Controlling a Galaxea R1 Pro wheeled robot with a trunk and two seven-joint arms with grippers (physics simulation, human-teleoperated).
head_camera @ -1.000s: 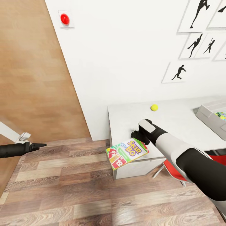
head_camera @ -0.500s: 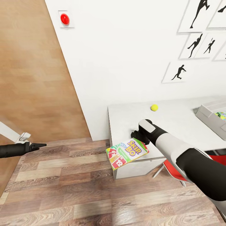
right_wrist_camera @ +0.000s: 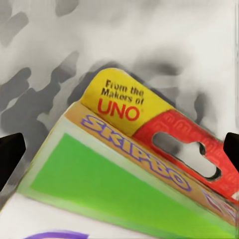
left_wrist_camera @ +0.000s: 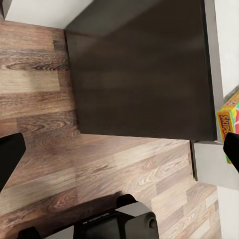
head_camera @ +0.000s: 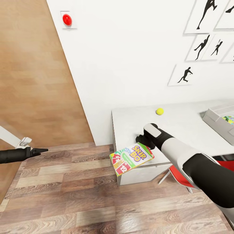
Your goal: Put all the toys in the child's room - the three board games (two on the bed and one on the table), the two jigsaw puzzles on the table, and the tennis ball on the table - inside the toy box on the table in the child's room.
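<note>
The right gripper (head_camera: pixel 142 140) is open at the SKIP-BO box (head_camera: pixel 131 158), which is hanging tilted over the table's (head_camera: pixel 130 122) near left edge. The left gripper (head_camera: pixel 41 150) is wide open, hanging over the floor (head_camera: pixel 81 195) far to the left. Farther back, the ball (head_camera: pixel 159 111) is sitting on the table. The toy box (head_camera: pixel 214 118) is sitting at the right.

Right arm (head_camera: pixel 182 156) runs glossy black at the upper section, white along the forearm, with a pale grey panel on the black wrist. Left arm (head_camera: pixel 14 154) is a slim black tube, tapering to a dark point, white bracket above.
</note>
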